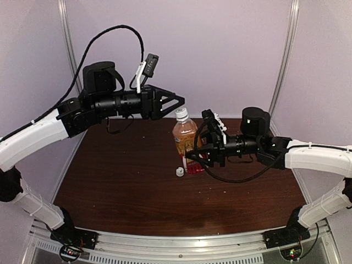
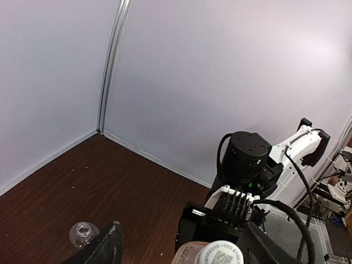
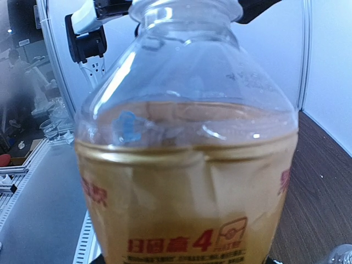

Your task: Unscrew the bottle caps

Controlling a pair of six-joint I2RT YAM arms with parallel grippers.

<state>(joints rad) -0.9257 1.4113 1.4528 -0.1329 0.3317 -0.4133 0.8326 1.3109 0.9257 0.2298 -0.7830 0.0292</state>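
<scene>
The amber bottle (image 1: 185, 137) with a red label is held above the table, its white cap (image 1: 181, 114) on its neck. My right gripper (image 1: 196, 158) is shut on the bottle's lower body. The bottle (image 3: 187, 165) fills the right wrist view and hides the fingers. My left gripper (image 1: 175, 104) is open, level with the cap and just behind-left of it. In the left wrist view the cap (image 2: 221, 254) sits between the spread fingers (image 2: 105, 247), not touched. A small clear bottle stands on the table. The clear bottle's open neck (image 2: 82, 233) shows beyond the left finger.
The dark wooden table (image 1: 121, 187) is enclosed by pale walls at the back and sides. The right arm's wrist motor and cables (image 2: 247, 165) stand close behind the amber bottle. A clear object (image 3: 342, 254) sits at the right wrist view's lower right.
</scene>
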